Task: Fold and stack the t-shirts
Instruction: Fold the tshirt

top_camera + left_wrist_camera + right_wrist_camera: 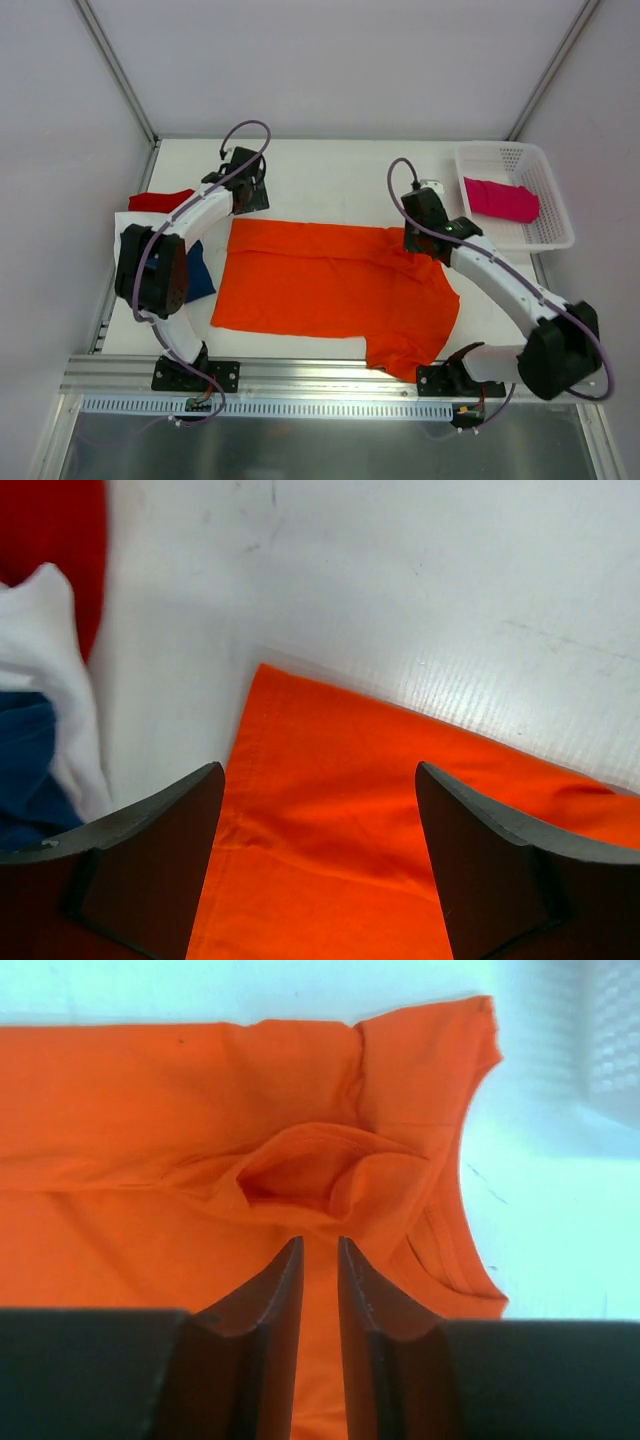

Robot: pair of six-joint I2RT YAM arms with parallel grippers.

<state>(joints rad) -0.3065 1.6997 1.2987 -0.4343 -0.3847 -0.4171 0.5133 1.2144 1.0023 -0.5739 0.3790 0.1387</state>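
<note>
The left gripper stood wide open and empty over the far left corner of the orange t-shirt. The right gripper, jaws narrowly apart, pinched nothing visible above a pucker in the cloth. The shirt lay spread on the table, a fold apparently in hand; the next move likely required gripping an edge.

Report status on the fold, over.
Left gripper: jaws wide open above orange t-shirt corner. Right gripper: jaws nearly shut over its bunched fold, grip unclear. Nothing lying on it.
</note>
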